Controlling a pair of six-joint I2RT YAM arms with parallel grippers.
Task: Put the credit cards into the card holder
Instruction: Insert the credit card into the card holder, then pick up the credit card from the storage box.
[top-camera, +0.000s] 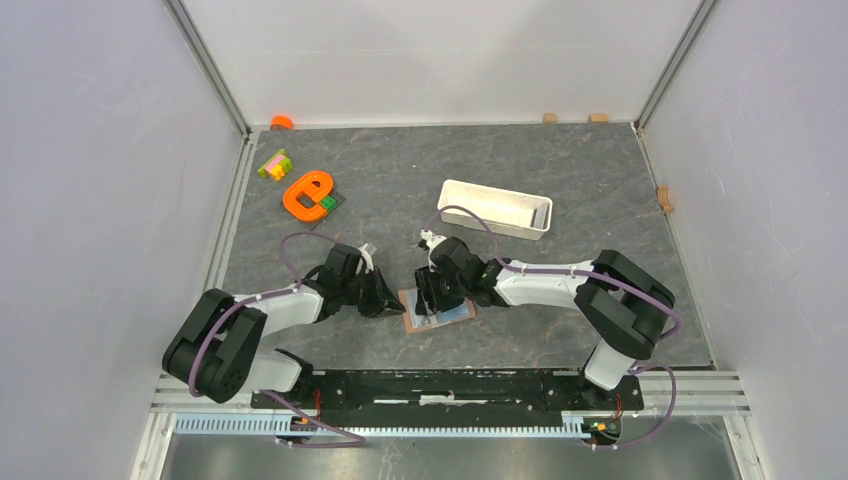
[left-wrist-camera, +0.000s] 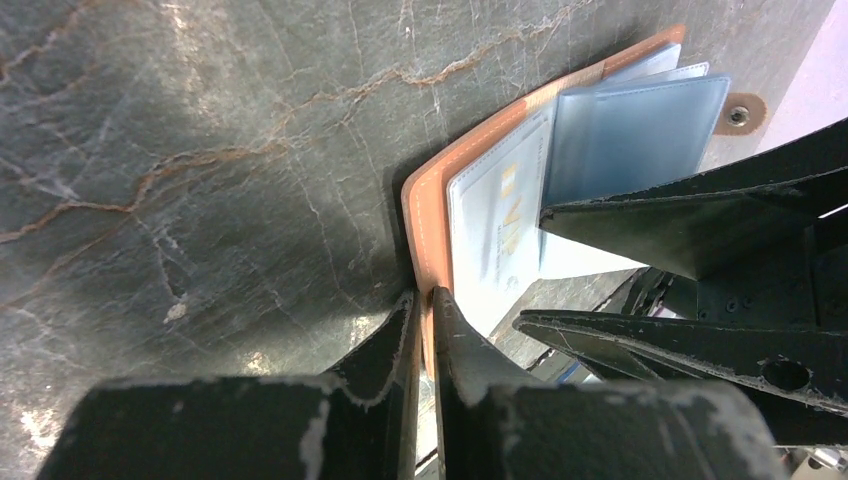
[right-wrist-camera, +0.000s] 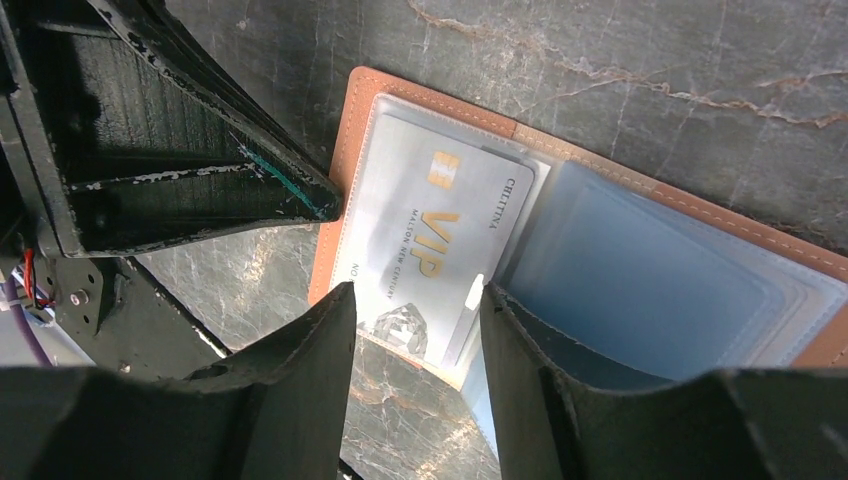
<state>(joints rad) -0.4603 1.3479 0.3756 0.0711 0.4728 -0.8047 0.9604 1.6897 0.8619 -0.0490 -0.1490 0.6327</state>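
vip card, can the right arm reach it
Probably yes: the right fingers stand open either side of the VIP card in the open card holder; the left fingers sit at its edge.

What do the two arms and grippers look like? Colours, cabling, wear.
The left arm and right arm: white links, black joints, looping mauve cables. The left gripper and right gripper: black wedge-shaped fingers, scuffed pale at edges.

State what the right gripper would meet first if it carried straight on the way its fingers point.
Most likely the VIP credit card in the open card holder: the right gripper, open, straddles the card's near edge and points onto it. How close it is remains unclear.
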